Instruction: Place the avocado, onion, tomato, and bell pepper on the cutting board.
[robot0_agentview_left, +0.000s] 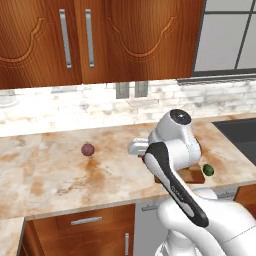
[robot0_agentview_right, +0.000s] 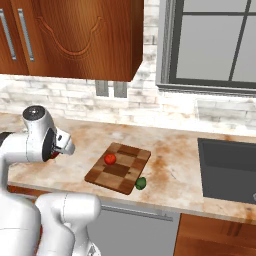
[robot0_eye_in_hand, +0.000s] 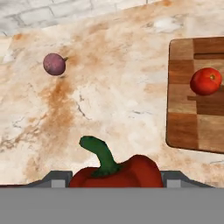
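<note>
No brand, label or writing can be read anywhere in the pictures.

The claw (robot0_eye_in_hand: 114, 186) grips the bell pepper (robot0_eye_in_hand: 117, 171): in the hand view the dark red fruit with its curved green stem sits between the 2 finger tips, which press on its left and right sides, so the claw is closed partway around it. The pepper hangs above the bare marble surface (robot0_agentview_left: 60, 170), short of the cutting board (robot0_agentview_right: 119, 168). In the left base view a sliver of red shows under the arm's wrist, just left of the board's left edge.

The tomato (robot0_agentview_right: 110, 159) lies on the cutting board, on its left part in the right base view; in the hand view it (robot0_eye_in_hand: 205, 81) is up and to the right of the held pepper, well apart from the claw.

The avocado (robot0_agentview_right: 141, 183) rests on the surface touching or just beside the board's front right corner, close to the surface's front edge; it also shows in the left base view (robot0_agentview_left: 208, 170).

The onion (robot0_agentview_left: 88, 149) lies alone on the open surface, well to the left of the board and the claw, toward the middle between the back wall and the front edge; in the hand view it (robot0_eye_in_hand: 54, 64) is at the upper left.
</note>
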